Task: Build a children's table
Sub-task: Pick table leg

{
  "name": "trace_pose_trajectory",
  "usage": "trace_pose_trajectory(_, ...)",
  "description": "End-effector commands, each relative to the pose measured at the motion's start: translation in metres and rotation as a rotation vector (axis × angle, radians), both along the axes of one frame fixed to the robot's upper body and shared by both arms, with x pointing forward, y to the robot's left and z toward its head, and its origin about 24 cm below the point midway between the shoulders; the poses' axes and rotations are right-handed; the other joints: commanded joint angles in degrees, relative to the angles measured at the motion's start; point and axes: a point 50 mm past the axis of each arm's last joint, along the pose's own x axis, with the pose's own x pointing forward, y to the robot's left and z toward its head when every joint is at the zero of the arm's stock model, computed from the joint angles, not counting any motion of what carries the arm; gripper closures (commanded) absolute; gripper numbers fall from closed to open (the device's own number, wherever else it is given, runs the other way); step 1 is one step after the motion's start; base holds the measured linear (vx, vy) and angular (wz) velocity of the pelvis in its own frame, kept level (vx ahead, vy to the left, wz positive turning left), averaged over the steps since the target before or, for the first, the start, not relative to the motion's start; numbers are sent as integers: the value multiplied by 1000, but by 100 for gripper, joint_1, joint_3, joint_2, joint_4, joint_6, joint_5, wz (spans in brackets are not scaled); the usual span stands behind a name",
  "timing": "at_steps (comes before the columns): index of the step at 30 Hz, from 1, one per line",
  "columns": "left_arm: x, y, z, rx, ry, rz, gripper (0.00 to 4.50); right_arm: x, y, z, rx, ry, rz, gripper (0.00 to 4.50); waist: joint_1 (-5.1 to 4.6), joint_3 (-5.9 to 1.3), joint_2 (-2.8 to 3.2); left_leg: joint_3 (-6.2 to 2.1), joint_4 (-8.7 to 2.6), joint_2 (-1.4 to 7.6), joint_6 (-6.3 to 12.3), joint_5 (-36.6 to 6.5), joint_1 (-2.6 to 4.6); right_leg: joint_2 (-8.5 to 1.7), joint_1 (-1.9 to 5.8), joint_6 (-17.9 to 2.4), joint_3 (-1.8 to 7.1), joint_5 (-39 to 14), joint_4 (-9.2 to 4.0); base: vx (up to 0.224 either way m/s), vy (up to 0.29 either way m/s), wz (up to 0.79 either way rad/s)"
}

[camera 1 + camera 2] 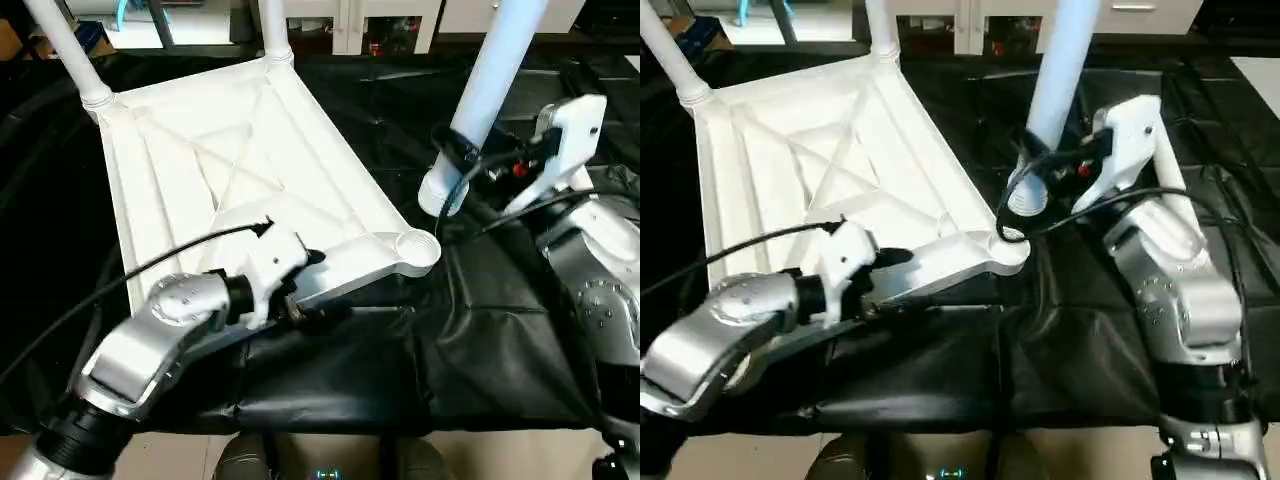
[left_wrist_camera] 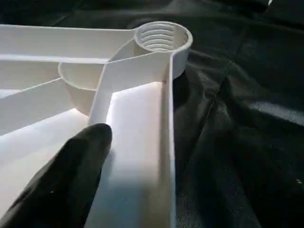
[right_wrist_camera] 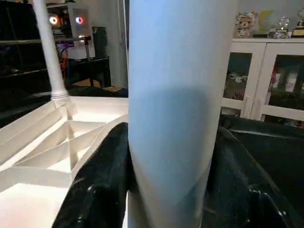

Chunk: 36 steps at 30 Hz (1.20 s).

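Nearest, the left gripper (image 1: 318, 300) is resting at the near rim of the table top (image 1: 180, 190), its black fingers (image 2: 71, 175) spread and released — one lying flat on the smooth white plastic inside the rim, nothing grasped. The top is lying underside up on a crinkled, glossy black sheet (image 1: 480, 340), showing raised ribs crossing in an X and a shallow curved wall by the corner. Just right of that gripper, the near-right corner socket (image 1: 415, 245) is standing open, a round cup with threaded rings inside.

A little farther and to the right, the right gripper (image 1: 455, 160) is clasping a long, smooth, white tapered leg (image 1: 490, 70) near its wide lower end, fingers pressed on either side; the tube is leaning, its open round end hovering just beside the socket, apart from it.

Farthest, two more legs (image 1: 70, 50) are standing upright in the far corner sockets.
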Motion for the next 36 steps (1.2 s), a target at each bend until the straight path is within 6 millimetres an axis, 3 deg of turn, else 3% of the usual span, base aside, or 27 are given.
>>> trace_pose_trajectory(1,-3,-1,-7,27,-2,11,8,-6,2,4,0,-44,24,270,-22,-515,0,75,-373,-40,234,-1314,207,34,401,-1098,60,-1349,-271,0,0,0)
trace_pose_trajectory(4,-7,1,-12,79,-5,12,0,-9,1,2,3,-47,26,270,-62,-508,0,74,-380,-46,237,-1425,201,33,392,-1005,58,-1545,-307,0,0,0)
trace_pose_trajectory(8,-8,4,-15,105,-10,36,0,-12,1,0,14,-45,32,270,-85,-515,-2,69,-379,-46,260,-1386,196,38,392,-1029,55,-1537,-302,0,0,0)
trace_pose_trajectory(9,-6,6,-16,102,-4,71,0,-14,1,-1,17,-39,44,270,-88,-528,-28,73,-377,-42,261,-1385,204,41,391,-1018,58,-1559,-307,0,0,0)
trace_pose_trajectory(11,-4,7,-17,99,-5,104,27,-16,1,-2,19,-36,52,270,-80,-527,-11,76,-373,-37,280,-1377,212,41,380,-1032,62,-1545,-304,0,0,0)
trace_pose_trajectory(15,0,8,-19,99,-7,134,38,-17,2,-3,16,-34,58,270,-80,-532,-16,77,-369,-44,311,-1402,202,39,382,-1024,57,-1640,-316,0,0,0)
trace_pose_trajectory(16,0,8,-19,102,-10,135,66,-17,2,-3,16,-34,58,270,-78,-532,-11,76,-370,-41,302,-1443,211,37,372,-999,57,-1720,-326,0,0,0)
trace_pose_trajectory(21,-2,7,-23,131,17,115,87,-17,1,-4,8,-30,65,270,-80,-526,-13,68,-379,-46,256,-1543,207,37,364,-910,54,-1918,-345,0,0,0)
trace_pose_trajectory(31,0,2,-29,191,46,92,176,-17,0,-3,-11,-36,76,270,-81,-540,-1,67,-372,-55,285,-1533,203,37,367,-916,53,-1899,-351,0,0,0)
trace_pose_trajectory(36,0,5,-31,211,66,94,218,-16,-1,-2,-14,-40,77,270,-83,-538,10,66,-380,-59,277,-1622,204,31,361,-849,47,-2163,-376,0,0,0)
